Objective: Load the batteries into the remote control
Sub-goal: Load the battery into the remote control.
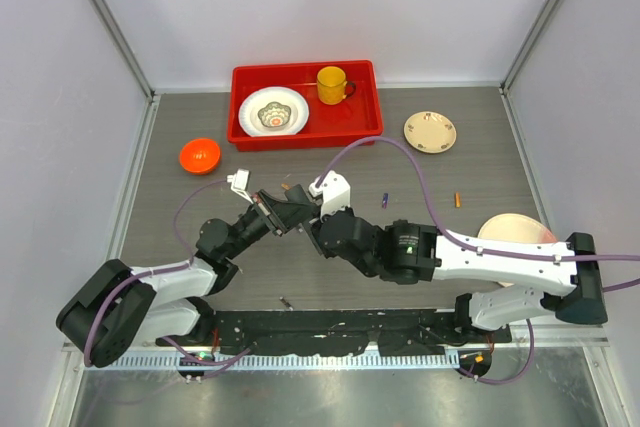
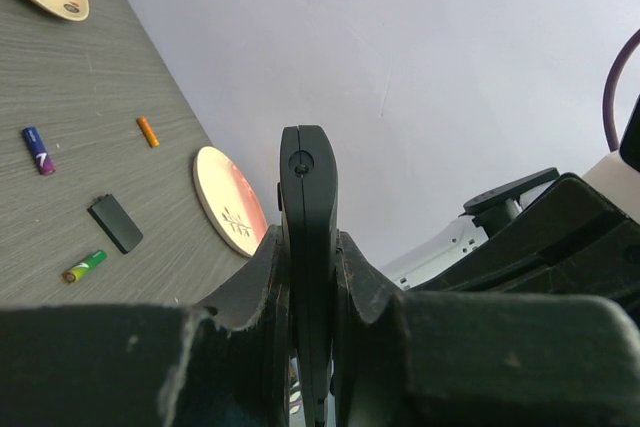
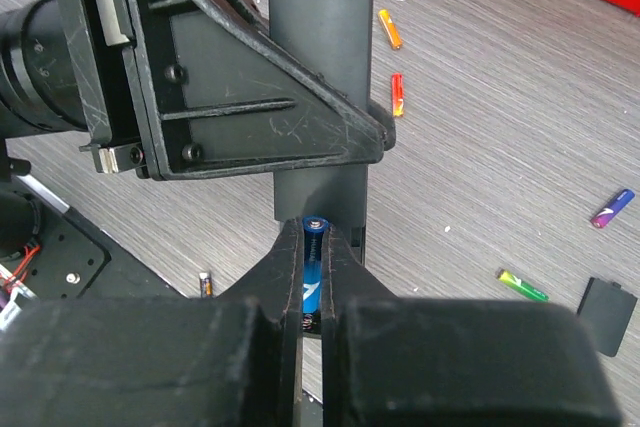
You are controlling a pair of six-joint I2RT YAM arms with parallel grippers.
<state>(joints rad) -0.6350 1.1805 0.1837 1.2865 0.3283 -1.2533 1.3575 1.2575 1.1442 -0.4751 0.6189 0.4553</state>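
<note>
Right now the left claw (image 2: 308, 247) is shut tight on the remote control (image 2: 306, 172); it holds the black bar up off the table (image 1: 490, 162), with the bar's broad faces pinched between the two fingers; the right claw (image 3: 313, 242) is shut on a blue battery (image 3: 312, 282); the battery points at the near end of the remote control, and its silver tip is right up against it; I cannot tell if the tip has gone into the slot. Both claws meet over the middle of the table, a bit toward the front.

More batteries lie loose on the table; an orange battery (image 3: 389, 29) and a red battery (image 3: 399, 94) sit near each other, just past the remote control; a purple battery (image 3: 612, 208) and a green battery (image 3: 522, 285) lie off to the right, well apart from the claws; a small flat black lid (image 3: 607, 316) lies just beside the green battery; a dark battery (image 3: 204, 283) lies down near the arm bases.

At the back, a red tray (image 1: 300, 137) holds a yellow cup (image 1: 333, 85) and a white dish (image 1: 273, 112); an orange bowl (image 1: 200, 155) sits left of the tray; a pale plate (image 1: 430, 131) sits right of it; a pink plate (image 1: 510, 229) is partly hidden by the right arm.
</note>
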